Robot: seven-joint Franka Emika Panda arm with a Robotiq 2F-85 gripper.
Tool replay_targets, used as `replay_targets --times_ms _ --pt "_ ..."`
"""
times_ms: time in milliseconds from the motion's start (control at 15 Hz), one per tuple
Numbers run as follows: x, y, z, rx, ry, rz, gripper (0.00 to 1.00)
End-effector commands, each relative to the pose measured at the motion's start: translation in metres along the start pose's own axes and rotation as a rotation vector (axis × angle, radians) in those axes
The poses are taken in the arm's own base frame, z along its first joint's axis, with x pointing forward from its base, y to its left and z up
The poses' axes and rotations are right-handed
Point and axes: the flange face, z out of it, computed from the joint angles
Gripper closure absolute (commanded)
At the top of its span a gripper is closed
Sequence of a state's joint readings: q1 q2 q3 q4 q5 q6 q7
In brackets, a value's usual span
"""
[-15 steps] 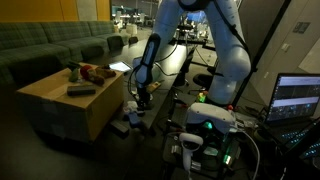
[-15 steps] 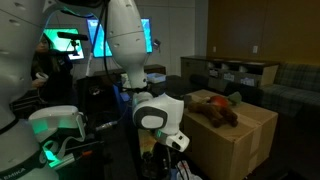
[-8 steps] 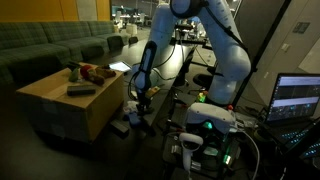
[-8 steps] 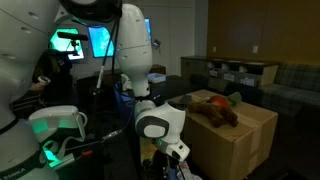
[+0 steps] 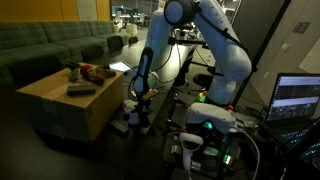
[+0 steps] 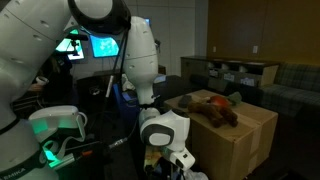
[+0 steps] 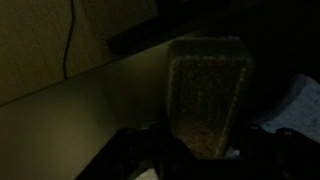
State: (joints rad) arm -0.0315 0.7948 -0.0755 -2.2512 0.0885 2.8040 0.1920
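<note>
- Arm is folded steeply down, so the gripper (image 5: 139, 113) hangs low beside the cardboard box (image 5: 55, 100), just above the table clutter (image 5: 124, 126). My read: that pose is the only way the wrist gets below the box top without hitting the box side.
- In an exterior view the gripper (image 6: 172, 166) sits at the bottom edge of the picture, partly cut off, with the box (image 6: 245, 135) just beside it.
- Jaw state: about half open; whether it's pinching the dark block, can't tell. The wrist view is too dark and the fingertips don't resolve.
- Nearest thing is a dark block (image 7: 205, 95), dead centre in the wrist view and rising from between the dark finger bases. It stands upright along the finger axis, which would fit a pinch on its narrow sides, but contact isn't visible.
- Block look: dark brownish-grey, speckled face, taller than wide, rounded top corners, flat front. Material unclear.
- A thin cable (image 7: 70, 40) runs over the carpet beyond the table's edge, well apart from the block.
- On the box top are small toys (image 5: 92, 72) and a dark flat item (image 5: 81, 90), both clear of the arm.
</note>
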Motion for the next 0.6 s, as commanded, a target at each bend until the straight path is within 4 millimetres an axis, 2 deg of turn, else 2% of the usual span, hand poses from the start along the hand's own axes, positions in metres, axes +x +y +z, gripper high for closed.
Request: replay_targets --times_ms 0,200,400,467,533 --pt "0.013 0.007 0.001 -0.034 0.057 0.1 0.69" --pt "0.015 0.014 -0.003 -0.063 0.083 0.174 0.69" --pt "0.014 0.012 -0.004 -0.076 0.092 0.216 0.69" --pt "0.011 0.009 -0.008 -0.073 0.095 0.224 0.19" --pt "0.01 0.006 -0.01 -0.075 0.098 0.234 0.18"
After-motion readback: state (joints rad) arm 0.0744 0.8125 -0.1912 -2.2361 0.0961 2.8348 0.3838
